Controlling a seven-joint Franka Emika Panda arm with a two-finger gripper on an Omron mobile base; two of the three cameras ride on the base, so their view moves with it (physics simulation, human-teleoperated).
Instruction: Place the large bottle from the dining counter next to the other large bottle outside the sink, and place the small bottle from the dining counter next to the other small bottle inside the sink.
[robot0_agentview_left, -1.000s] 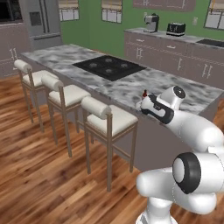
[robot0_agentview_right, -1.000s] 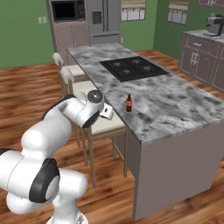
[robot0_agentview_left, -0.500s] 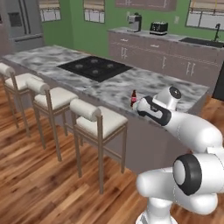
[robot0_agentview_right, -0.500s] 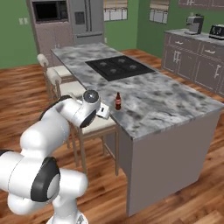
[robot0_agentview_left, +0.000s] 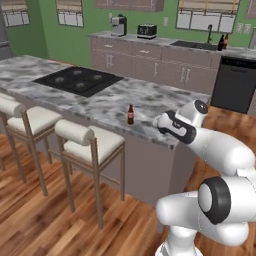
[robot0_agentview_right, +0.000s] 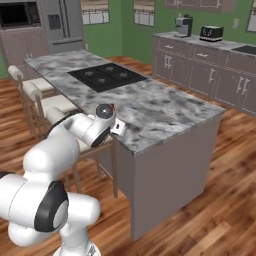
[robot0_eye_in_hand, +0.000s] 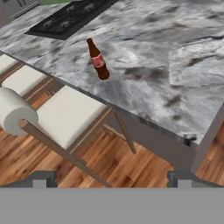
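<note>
A small brown bottle (robot0_agentview_left: 130, 114) with a red label stands up straight on the grey stone counter (robot0_agentview_left: 150, 107). It is near the counter's edge, on the side with the stools (robot0_agentview_left: 92, 145). The black stove top (robot0_agentview_left: 77, 81) is set into the same counter, well away from the bottle.

The gripper (robot0_eye_in_hand: 112, 177) is wide open and holds nothing. It hangs in the air off the counter's edge, near the bottle but not touching it. In the hand view the bottle (robot0_eye_in_hand: 98, 60) stands ahead of the two finger tips (robot0_eye_in_hand: 43, 178), with a stool seat just below the counter's edge.

Far behind the counter, by the wall, there is a sink (robot0_agentview_left: 200, 45). Two dark bottles (robot0_agentview_left: 222, 42) stand beside it. They are too small to tell their sizes.
</note>
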